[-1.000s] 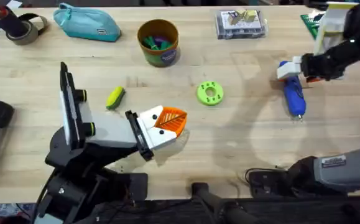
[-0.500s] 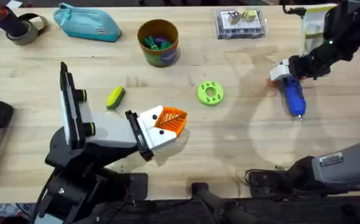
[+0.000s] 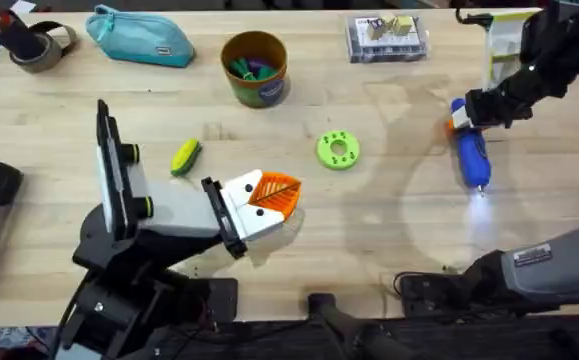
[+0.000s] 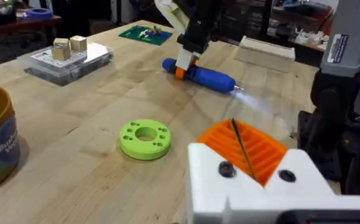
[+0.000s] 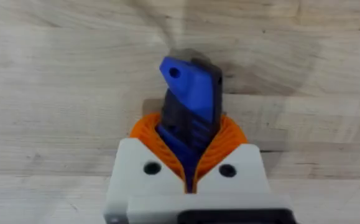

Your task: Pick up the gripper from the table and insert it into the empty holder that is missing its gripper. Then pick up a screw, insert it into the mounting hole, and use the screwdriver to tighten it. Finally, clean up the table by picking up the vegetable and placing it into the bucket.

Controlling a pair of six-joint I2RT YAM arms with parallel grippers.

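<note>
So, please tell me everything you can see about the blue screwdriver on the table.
The screwdriver is a chunky, blue and black powered tool that looks like plastic. It lies flat on the table, on the right side of the overhead view, its short metal tip pointing toward the arms' bases. A small light glows at the tip and brightens the wood there. The right gripper is shut on its rear end, the orange ribbed pads pressing both sides. Nothing else touches it.

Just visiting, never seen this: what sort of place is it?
Probably a robotics lab or workshop: a wooden table with a blue screwdriver, a clear parts box, and cluttered benches behind.
</note>
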